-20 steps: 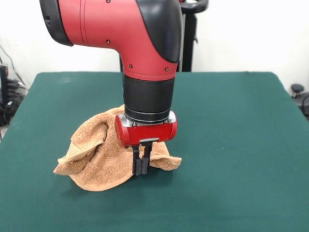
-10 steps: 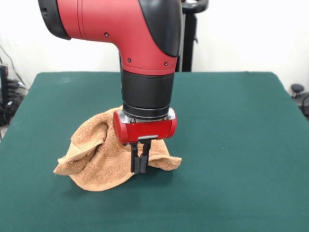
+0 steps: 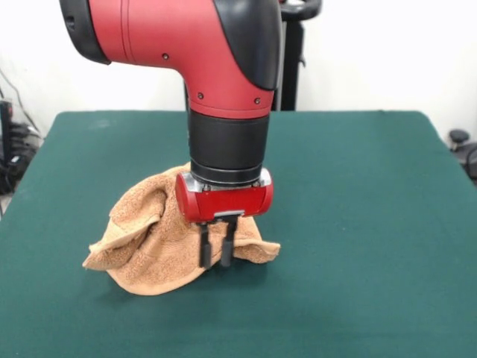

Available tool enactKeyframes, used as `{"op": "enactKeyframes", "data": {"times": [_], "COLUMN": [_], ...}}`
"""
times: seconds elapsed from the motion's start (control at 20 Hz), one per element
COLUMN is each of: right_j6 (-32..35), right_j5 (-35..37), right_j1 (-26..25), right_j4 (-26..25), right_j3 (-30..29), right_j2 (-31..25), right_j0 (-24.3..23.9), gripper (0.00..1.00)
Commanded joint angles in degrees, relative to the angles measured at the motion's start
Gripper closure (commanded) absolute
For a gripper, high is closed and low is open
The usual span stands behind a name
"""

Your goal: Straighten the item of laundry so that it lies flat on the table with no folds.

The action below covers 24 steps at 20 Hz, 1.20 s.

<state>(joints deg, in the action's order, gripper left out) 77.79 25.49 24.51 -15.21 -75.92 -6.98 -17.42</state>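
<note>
The item of laundry [image 3: 149,246], an orange-tan terry towel, lies crumpled in a rumpled heap on the green table [image 3: 358,194], left of centre, with folds rising at its back. My gripper [image 3: 215,257] hangs straight down over the towel's front right part. It is open, and its two black fingers [image 3: 203,250] stand a small gap apart with their tips some way above the cloth. The red wrist hides the back right part of the heap.
The arm's thick red and black body fills the upper middle of the front view. A black stand rises behind the table's far edge. Cables and dark gear sit off the left and right edges.
The fingers, pressed together in both earlier frames, have now spread apart. The wrist shifted slightly left and up at first. The towel keeps its shape.
</note>
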Motion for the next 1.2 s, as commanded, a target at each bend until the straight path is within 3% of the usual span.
{"op": "enactKeyframes", "data": {"times": [0.05, 0.7, 1.2], "right_j6": [1.2, 1.8, 4.2], "right_j5": [2.9, 1.8, -1.8], "right_j1": [-1.9, -2.2, -1.3], "right_j4": [-2.1, -2.3, -3.1], "right_j3": [-4.0, -4.2, -8.0], "right_j2": [-4.1, -3.9, -2.3], "right_j0": [0.7, 0.8, 0.6], "gripper": [0.0, 0.0, 0.0]}}
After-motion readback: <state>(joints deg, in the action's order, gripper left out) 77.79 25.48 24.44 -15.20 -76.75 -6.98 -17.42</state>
